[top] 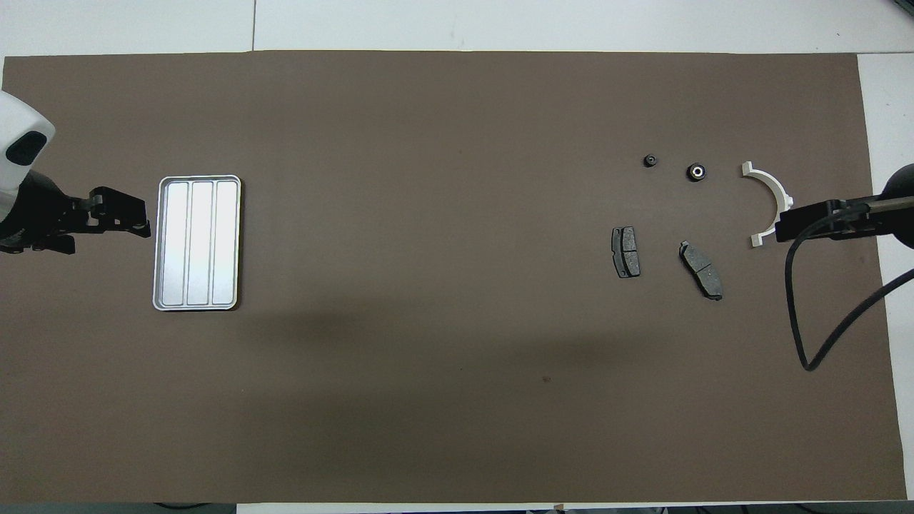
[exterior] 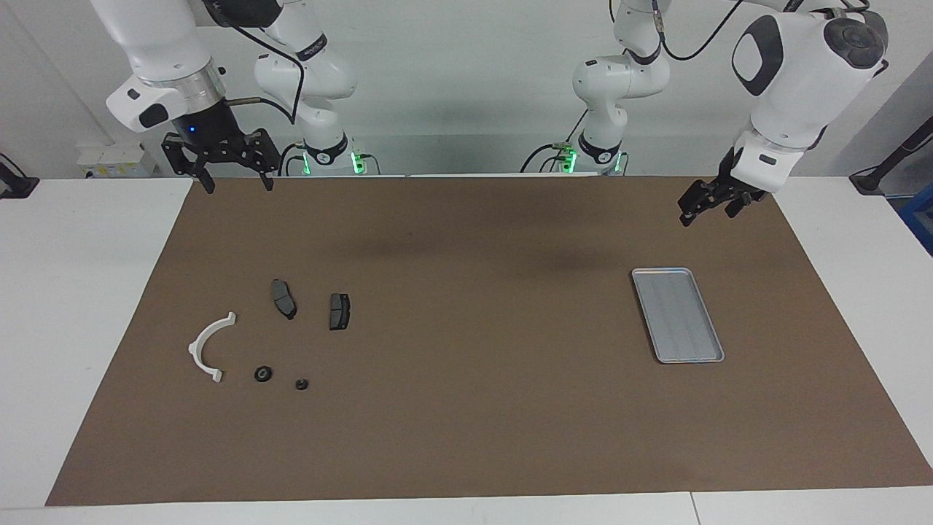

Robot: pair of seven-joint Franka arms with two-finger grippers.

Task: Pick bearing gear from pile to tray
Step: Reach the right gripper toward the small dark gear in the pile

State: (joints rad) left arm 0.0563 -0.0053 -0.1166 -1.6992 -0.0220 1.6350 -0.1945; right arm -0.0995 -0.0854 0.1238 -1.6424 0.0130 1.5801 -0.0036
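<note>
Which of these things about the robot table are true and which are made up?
1. The tray has nothing in it. True.
2. The white curved bracket lies in the tray. False: it lies on the brown mat at the right arm's end of the table, with the other small parts.
3. The right hand is holding a part. False: it hangs open and empty, up in the air.
4. There are two dark grey slabs lying beside each other. True.
5. The two black round pieces lie farther from the robots than the slabs. True.
6. The left hand is pressing on the tray. False: it hangs open in the air, apart from the tray.
</note>
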